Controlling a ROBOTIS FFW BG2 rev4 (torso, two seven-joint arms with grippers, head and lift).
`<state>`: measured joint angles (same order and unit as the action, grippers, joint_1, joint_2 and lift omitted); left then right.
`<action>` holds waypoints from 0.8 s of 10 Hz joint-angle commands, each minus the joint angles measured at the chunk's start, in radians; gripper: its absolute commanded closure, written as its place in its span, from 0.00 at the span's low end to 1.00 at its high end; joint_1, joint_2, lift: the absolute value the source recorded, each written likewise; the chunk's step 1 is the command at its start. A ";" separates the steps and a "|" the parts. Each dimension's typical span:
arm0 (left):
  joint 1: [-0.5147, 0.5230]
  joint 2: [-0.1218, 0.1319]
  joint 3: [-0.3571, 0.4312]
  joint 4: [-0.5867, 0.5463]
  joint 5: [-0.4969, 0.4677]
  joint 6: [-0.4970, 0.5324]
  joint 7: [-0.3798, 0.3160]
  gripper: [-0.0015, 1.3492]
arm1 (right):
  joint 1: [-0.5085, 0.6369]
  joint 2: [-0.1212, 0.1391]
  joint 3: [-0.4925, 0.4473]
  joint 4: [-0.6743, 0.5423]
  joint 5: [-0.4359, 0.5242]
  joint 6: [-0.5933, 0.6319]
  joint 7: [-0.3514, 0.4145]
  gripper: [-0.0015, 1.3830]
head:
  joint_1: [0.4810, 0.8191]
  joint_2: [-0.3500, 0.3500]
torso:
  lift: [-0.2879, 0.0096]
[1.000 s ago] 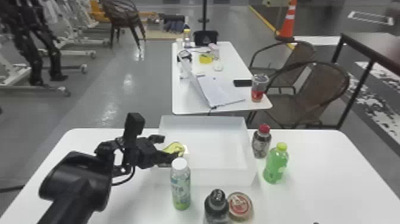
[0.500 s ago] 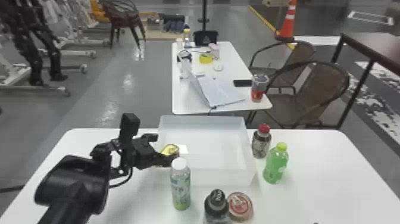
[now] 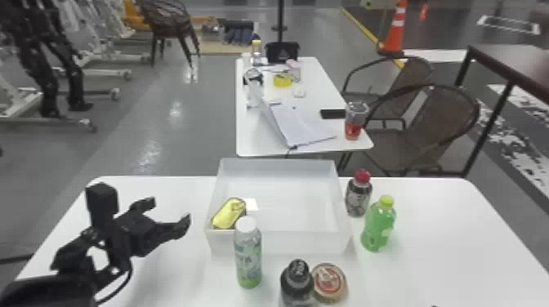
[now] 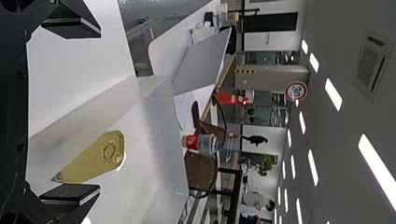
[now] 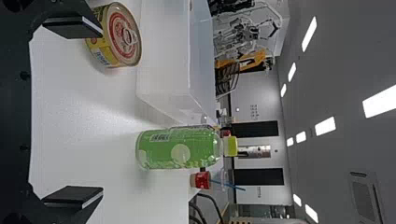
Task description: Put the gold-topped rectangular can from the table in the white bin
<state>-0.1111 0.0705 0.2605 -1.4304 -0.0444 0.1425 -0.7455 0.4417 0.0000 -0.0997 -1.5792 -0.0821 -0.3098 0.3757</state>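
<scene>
My left gripper (image 3: 169, 214) stands open over the table, left of the white bin (image 3: 282, 241), with nothing between its fingers. Inside the bin, in its near left corner, the gold-topped rectangular can (image 3: 229, 213) rests with its lid facing up. In the left wrist view the can (image 4: 93, 158) lies beyond the open left gripper (image 4: 72, 112), past the bin's wall. The right wrist view has the right gripper (image 5: 74, 114) open and holding nothing.
A clear bottle (image 3: 248, 253) stands just before the bin's front wall, a dark bottle (image 3: 297, 283) and a round can (image 3: 329, 281) nearer the front. Right of the bin are a red-capped bottle (image 3: 358, 196) and a green bottle (image 3: 379, 224).
My left gripper has let go of the can and drawn back leftward, away from the bin. The can is left inside the bin; the bottles have not moved.
</scene>
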 commanded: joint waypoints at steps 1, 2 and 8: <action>0.119 -0.060 0.117 -0.094 0.017 -0.038 0.032 0.10 | 0.003 0.001 0.000 -0.004 0.002 0.000 0.000 0.08 | 0.20 0.50 | 0.63; 0.203 -0.073 0.161 -0.148 0.054 -0.089 0.091 0.10 | 0.006 0.001 -0.002 -0.007 0.002 0.000 0.000 0.08 | 0.20 0.50 | 0.63; 0.541 -0.073 0.115 -0.237 0.184 -0.330 0.327 0.10 | 0.032 0.001 -0.003 -0.025 0.001 0.008 -0.009 0.08 | 0.20 0.50 | 0.63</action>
<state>0.4103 0.0015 0.3855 -1.6673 0.1353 -0.1766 -0.4160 0.4710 0.0000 -0.1030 -1.6025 -0.0810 -0.3026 0.3662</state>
